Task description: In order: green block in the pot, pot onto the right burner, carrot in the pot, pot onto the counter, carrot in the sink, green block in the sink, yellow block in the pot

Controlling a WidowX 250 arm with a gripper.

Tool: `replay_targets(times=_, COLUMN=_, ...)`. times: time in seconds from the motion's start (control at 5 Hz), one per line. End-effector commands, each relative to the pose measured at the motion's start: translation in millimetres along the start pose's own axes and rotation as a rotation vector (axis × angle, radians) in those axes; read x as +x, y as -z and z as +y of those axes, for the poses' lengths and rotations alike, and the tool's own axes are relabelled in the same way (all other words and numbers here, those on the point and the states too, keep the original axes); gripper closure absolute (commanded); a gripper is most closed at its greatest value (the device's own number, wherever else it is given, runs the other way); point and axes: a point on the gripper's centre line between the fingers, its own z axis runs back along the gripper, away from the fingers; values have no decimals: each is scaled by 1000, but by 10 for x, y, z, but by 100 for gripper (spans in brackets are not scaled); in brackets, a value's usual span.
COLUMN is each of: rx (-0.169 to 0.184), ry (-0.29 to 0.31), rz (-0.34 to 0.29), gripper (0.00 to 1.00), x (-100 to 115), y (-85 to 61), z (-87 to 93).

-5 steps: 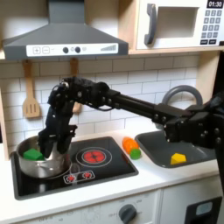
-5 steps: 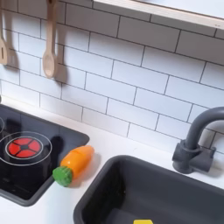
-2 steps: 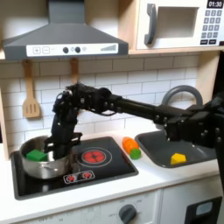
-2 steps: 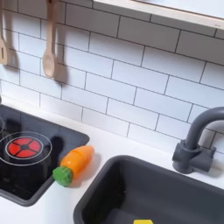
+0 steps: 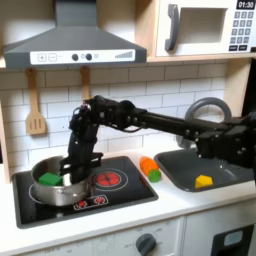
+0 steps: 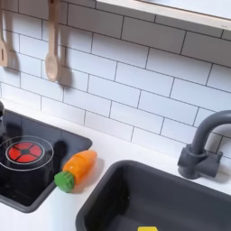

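The small bright green toy cube point(image 5: 48, 179) is seen inside the shiny round stainless-steel pot point(image 5: 62, 187), at its left side in the first exterior view, so step 1 is judged done. The pot sits on the black cooktop point(image 5: 125, 195), between the left burner area and the red-ringed right burner point(image 5: 106, 179), its right rim reaching toward that burner; the slide is judged under way, not finished.

Still left, approx.: the stubby orange toy carrot point(image 6: 76, 169) w/ green end lies on the off-white counter point(image 6: 113, 155), just right of the cooktop and left of the dark grey sink basin point(image 6: 117, 194) in both exterior views. The small yellow block point(image 5: 204, 181) is seen in the sink in the first exterior view. Carrot in, drag to counter, both removals to the sink, and yellow block in the pot are all judged outstanding.

The black gripper point(image 5: 72, 172) is lowered at the pot's far-right rim, touching or just inside it. Finger spacing can't be made out at this res.; whether the rim is pinched can't be told.
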Motion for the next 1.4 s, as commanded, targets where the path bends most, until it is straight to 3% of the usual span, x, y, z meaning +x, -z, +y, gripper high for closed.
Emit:
replay_targets(times=0.0, rx=-21, ry=22, rz=-4, gripper=100, x=-121, y=-89, z=-134)
replay_targets(times=0.8, rx=-40, ry=59, rz=-1, gripper=100, x=-187, y=-82, z=-330)
replay_targets(times=1.2, rx=-55, ry=70, rz=3, gripper=100, x=-200, y=-64, z=-340)
